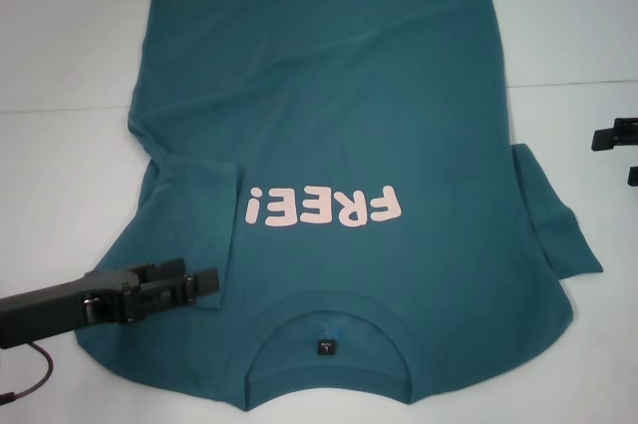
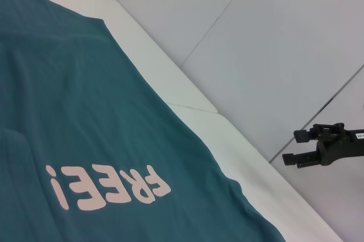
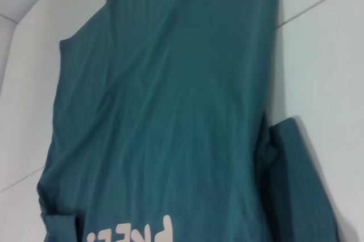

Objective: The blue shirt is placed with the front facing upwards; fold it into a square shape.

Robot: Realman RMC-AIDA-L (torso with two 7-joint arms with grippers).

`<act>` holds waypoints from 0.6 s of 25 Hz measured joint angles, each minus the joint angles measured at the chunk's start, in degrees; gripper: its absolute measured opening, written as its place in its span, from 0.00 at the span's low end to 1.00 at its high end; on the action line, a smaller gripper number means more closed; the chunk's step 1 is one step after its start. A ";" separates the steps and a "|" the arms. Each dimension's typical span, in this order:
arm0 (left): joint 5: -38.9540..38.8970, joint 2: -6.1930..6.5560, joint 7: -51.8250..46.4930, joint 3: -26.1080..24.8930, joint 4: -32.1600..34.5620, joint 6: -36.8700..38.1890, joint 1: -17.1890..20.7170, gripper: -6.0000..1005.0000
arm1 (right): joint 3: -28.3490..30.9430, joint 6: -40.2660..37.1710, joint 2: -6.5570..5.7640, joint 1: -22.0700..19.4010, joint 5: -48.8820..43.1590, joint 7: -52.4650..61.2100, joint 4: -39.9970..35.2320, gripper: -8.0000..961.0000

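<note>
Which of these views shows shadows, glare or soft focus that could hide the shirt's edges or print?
Head view: even light, no glare; the blue shirt has crisp edges, the left gripper casts little shadow. Left wrist view: print sharp, the right gripper clear farther off. Right wrist view: noticeably soft, print cut off at the frame edge, a faint shadow beside the sleeve.

Blue shirt [image 1: 349,125] lies front up, left sleeve folded inward.
</note>
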 joint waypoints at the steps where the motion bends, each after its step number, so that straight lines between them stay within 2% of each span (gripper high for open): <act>1: -0.06 -0.02 0.00 0.00 0.00 -0.10 -0.05 0.83 | -0.04 0.69 0.07 -0.03 -0.03 0.00 0.35 0.93; 12: -0.15 0.07 0.15 -0.01 -1.89 -1.60 -0.69 0.83 | -2.97 7.60 0.13 0.31 -0.24 1.26 6.45 0.93; 15: -0.15 0.07 0.28 -0.01 -2.24 -1.95 -0.95 0.83 | -6.61 9.43 0.76 1.03 -0.32 0.48 6.73 0.93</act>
